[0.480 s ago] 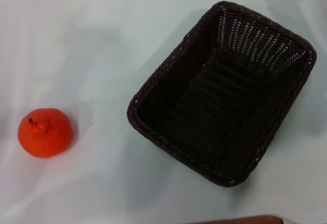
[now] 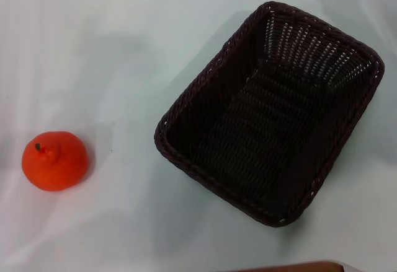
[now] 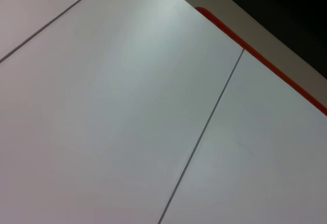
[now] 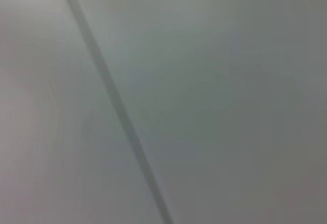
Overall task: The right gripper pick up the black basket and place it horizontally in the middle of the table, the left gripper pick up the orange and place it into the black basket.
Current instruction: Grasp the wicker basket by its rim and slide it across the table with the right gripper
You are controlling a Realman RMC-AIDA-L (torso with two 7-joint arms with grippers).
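Observation:
The black basket [image 2: 273, 114] is a large dark woven wicker basket. It stands empty and slanted on the white table [image 2: 111, 55], right of the middle in the head view. The orange [image 2: 54, 160] is a small bright fruit with a dark stem. It lies on the table at the left, well apart from the basket. Neither gripper shows in any view. The left wrist view shows white wall panels [image 3: 127, 106] with a thin seam. The right wrist view shows only plain white surface [image 4: 214, 81] with a dark seam.
A red-edged border [image 3: 265, 60] of the wall panels and a dark area beyond it show in the left wrist view. A brown edge [image 2: 291, 267] shows at the bottom of the head view.

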